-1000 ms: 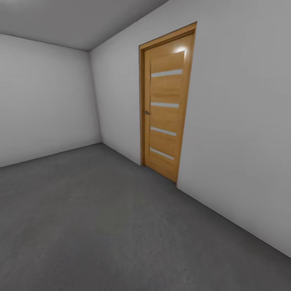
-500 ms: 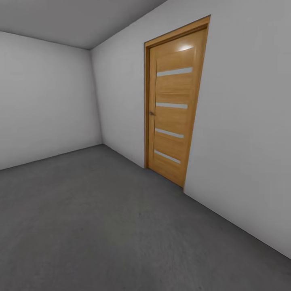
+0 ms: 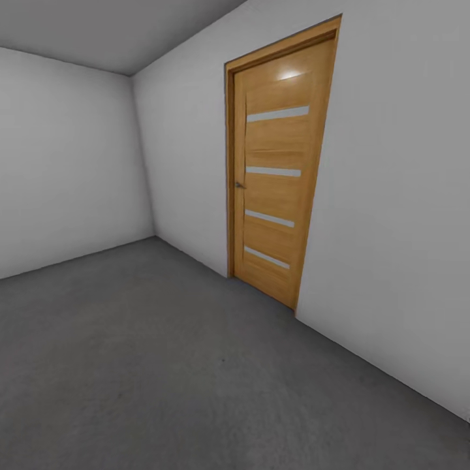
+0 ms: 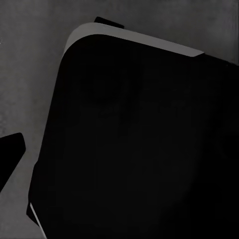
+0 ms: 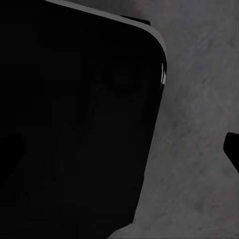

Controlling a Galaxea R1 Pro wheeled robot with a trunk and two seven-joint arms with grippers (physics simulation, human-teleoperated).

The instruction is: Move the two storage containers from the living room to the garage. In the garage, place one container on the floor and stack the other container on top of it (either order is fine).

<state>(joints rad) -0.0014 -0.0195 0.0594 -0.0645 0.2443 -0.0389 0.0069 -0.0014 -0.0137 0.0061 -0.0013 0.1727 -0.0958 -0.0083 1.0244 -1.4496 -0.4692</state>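
We're in the garage, w/ the dark grey concrete floor point(image 3: 163, 365) ahead and a honey-brown door point(image 3: 277, 173) in the light-grey wall point(image 3: 391, 215) at right. No containers in sight, so we can't say where they are. Wrist cams look down at floor past a black, rounded body point(image 4: 139, 144); can't tell jaws' state. Judgement: drive slow, keep off the wall.

garage point(image 3: 72, 163) | bare, grey walls | floor point(image 3: 163, 365) dk grey concrete
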